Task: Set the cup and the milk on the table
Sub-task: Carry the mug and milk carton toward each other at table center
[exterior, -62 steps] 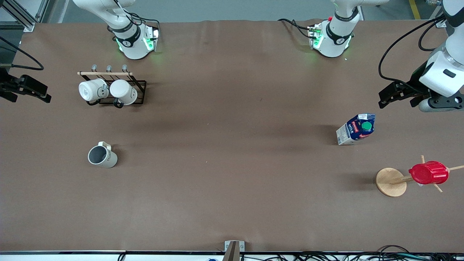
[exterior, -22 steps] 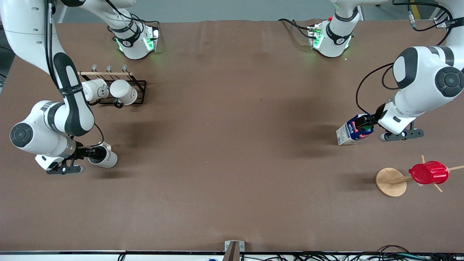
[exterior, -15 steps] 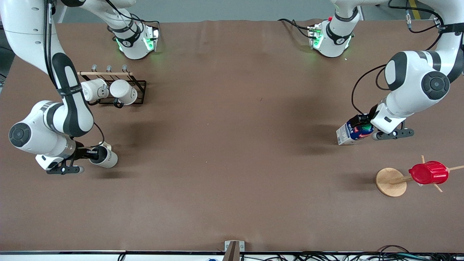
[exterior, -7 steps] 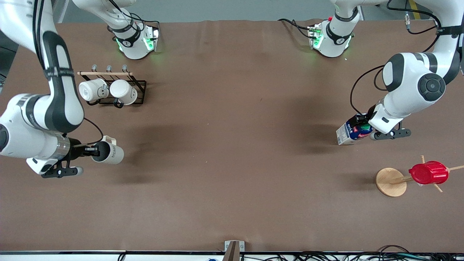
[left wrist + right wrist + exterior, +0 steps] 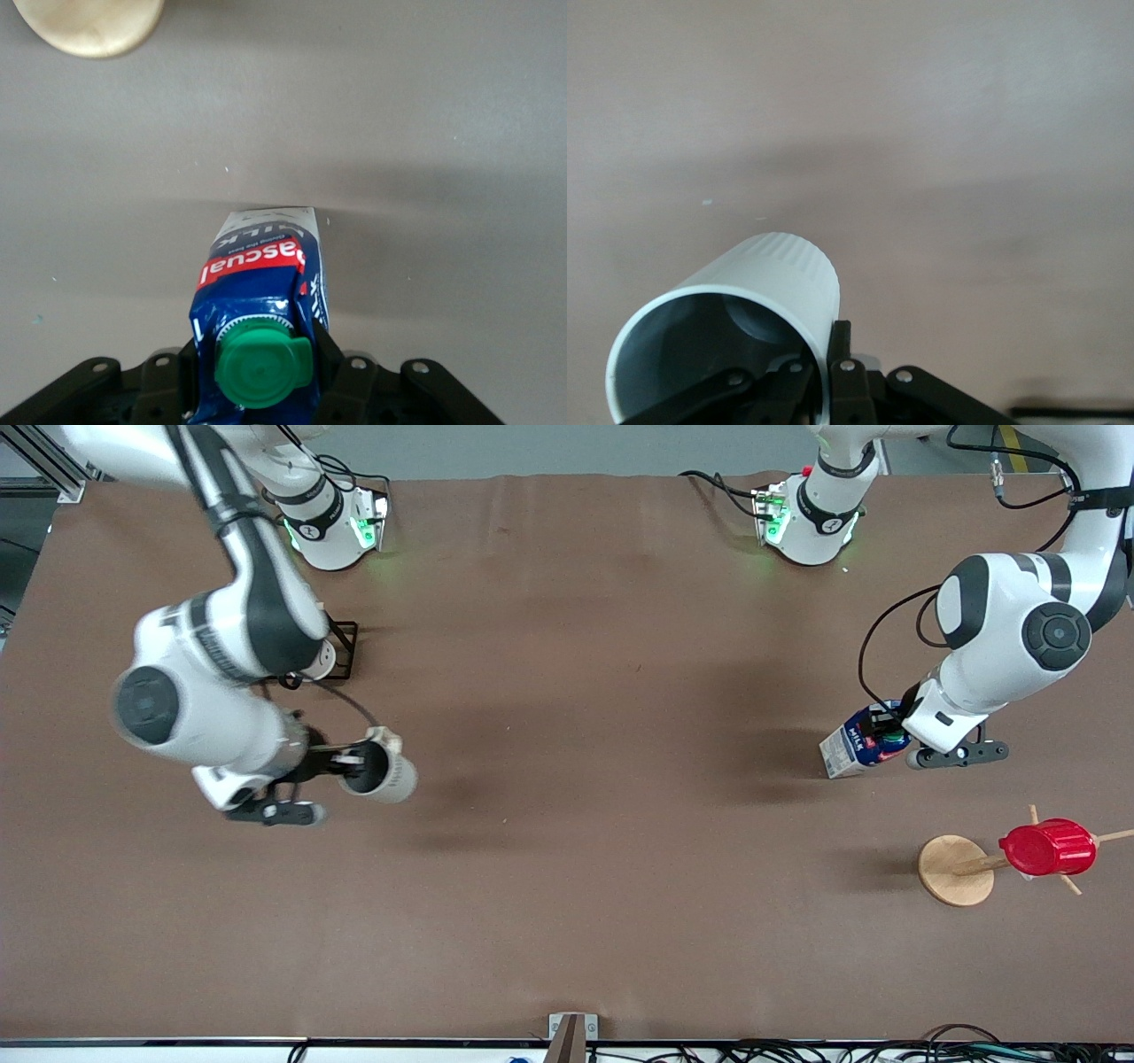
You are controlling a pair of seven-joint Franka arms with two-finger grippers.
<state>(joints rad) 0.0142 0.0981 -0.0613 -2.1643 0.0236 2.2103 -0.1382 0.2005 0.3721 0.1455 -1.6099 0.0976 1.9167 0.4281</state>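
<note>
Bystanders on the brown top
A red cup (image 5: 1047, 849) hangs on a wooden stand (image 5: 955, 870); a black wire rack (image 5: 344, 650) shows partly.

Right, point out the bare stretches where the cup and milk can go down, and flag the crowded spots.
Widest bare table lies between the cup in the right gripper and the milk in the left gripper. The strip along the camera edge is bare too. Crowded: the black rack, and the wooden stand with the red cup.
</note>
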